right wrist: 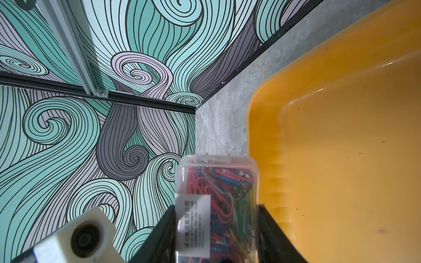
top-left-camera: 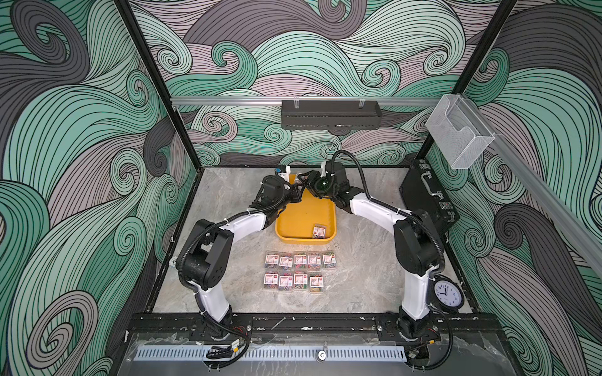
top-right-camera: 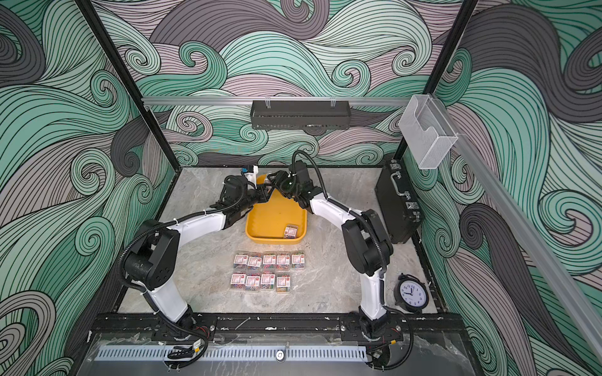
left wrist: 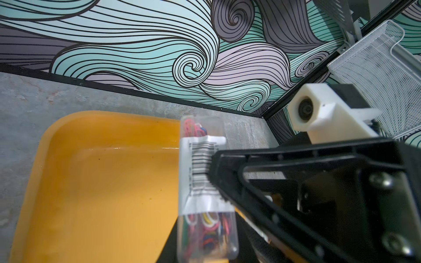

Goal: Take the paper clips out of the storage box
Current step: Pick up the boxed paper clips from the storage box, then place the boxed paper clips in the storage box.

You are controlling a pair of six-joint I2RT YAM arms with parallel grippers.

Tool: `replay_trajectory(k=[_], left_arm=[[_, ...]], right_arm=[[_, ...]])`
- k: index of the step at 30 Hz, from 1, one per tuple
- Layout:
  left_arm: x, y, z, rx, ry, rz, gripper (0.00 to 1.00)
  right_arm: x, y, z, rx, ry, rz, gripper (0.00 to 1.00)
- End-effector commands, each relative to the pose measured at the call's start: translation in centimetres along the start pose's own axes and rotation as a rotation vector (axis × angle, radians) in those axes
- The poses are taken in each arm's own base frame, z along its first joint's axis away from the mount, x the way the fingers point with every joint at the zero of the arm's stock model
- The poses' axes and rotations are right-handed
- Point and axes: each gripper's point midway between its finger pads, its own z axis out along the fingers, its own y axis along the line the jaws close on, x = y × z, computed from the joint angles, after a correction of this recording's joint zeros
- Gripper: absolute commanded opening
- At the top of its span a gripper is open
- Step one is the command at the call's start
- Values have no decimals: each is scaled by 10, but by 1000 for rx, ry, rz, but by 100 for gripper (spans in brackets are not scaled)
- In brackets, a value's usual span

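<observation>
Grey marbled worktop (top-left-camera: 358, 260) carries, nearest, a clock (top-left-camera: 448, 292) by the right arm's base and nine boxes of paper clips (top-left-camera: 299, 271) already out, set in two tidy rows. Beyond them the yellow storage box (top-left-camera: 306, 240) holds one box (top-left-camera: 319, 231) in its near right corner. Over its far end the left claw (top-left-camera: 297, 192) and right claw (right wrist: 216, 207) meet, the left gripping a box and the right opening. It looks like one box shared between them, though I cannot be sure. Two are left to set down, by my count. Farther back are a black briefcase (top-left-camera: 423, 198), a white mesh wall bin (top-left-camera: 459, 130) and wave-patterned walls (top-left-camera: 325, 48).
</observation>
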Motion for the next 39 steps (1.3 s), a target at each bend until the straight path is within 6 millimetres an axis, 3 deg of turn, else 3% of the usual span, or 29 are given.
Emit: replay_trajectory(k=[1,8,13,19,29,34,39], left_arm=[[-22,-12,-1,11,-47,29,16],[-4,4,-1,-54,24,36,16],[5,17,1,-130,83,71,16],[25,43,9,-270,223,137,16],[56,79,15,-566,499,391,15],[59,86,15,-734,584,582,15],[68,82,21,-796,648,722,15]], right_arm=[[-9,26,-16,-63,-19,-6,57],[-20,16,-25,-43,-45,-8,71],[-24,-9,-38,20,-79,-9,73],[-38,-37,-74,103,-130,-40,75],[-68,-68,-155,216,-182,-133,79],[-74,-76,-189,247,-223,-150,81],[-79,-79,-209,244,-258,-145,82]])
